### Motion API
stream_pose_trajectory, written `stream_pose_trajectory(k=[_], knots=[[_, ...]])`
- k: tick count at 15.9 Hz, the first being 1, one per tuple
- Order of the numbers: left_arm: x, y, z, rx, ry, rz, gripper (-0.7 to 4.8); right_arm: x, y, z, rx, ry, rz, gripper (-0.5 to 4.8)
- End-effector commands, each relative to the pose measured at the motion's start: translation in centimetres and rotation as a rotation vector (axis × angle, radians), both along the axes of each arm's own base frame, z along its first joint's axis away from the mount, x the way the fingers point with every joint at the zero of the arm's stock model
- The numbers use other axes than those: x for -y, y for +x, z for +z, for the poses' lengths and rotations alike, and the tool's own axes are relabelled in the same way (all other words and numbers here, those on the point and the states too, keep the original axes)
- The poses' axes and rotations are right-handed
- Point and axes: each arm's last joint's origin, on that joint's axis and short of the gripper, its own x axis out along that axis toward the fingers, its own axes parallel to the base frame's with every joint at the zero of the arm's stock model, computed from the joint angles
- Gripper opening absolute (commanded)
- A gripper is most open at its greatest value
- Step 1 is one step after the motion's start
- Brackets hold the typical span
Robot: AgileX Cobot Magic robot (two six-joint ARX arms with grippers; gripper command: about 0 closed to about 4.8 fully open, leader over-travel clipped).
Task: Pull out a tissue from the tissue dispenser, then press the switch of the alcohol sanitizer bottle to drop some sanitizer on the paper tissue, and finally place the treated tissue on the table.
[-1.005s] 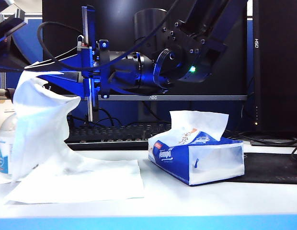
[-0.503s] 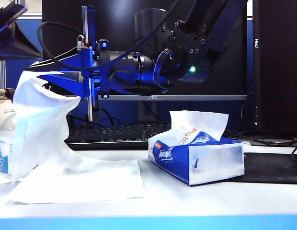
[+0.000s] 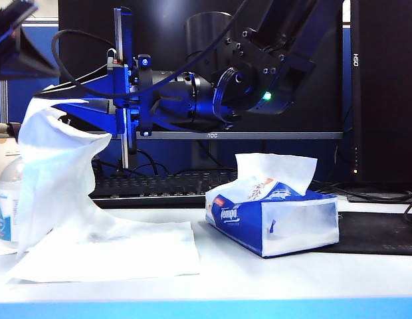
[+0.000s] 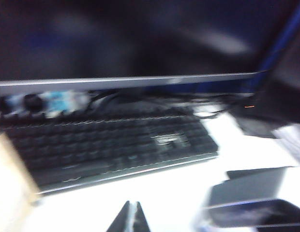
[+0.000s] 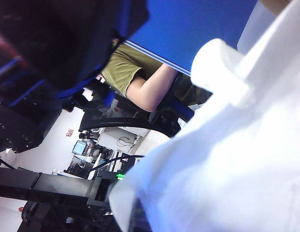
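1. The thin, creased white paper tissue (image 3: pixel 56 166) is held up high on the left of the exterior view, pinched at its top corner by the right end effector (image 3: pixel 60 105), which is clamped shut on it.
2. The tissue is draped down in front of the rounded clear plastic sanitizer bottle (image 3: pixel 8 199), so the pump head can't really be made out.
3. A larger flat white sheet (image 3: pixel 126 256) is laid on the pale white-grey table (image 3: pixel 292 279) under the tissue's lower end.
4. The soft blue-and-white "Tempo" tissue pack (image 3: pixel 272 219) is parked right of the sheet, with a tissue poking from its top slit.
5. The left end effector (image 4: pixel 129 217) is seen blurred in its wrist view, fingertips pressed together with nothing between them, above the table near a black keyboard (image 4: pixel 106 147).
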Motion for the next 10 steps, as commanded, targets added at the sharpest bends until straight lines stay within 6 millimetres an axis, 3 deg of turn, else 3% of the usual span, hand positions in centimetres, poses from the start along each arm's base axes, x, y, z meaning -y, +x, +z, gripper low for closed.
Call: stream_pose_trajectory(k=[1, 5, 10], knots=[[0.1, -0.2, -0.4, -0.094, -0.043, -0.024, -0.06, -0.1, -0.1, 0.5, 0.024, 0.021, 0.008, -0.06], [0.3, -0.4, -0.7, -0.121, -0.054, -0.141, -0.06, -0.1, -0.1, 0.5, 0.024, 0.021, 0.008, -0.06], [0.2, -1.6, -1.1, -0.228, -0.037, -0.139, -0.06, 0.0, -0.1, 0.8, 0.050, 0.045, 0.025, -0.06]])
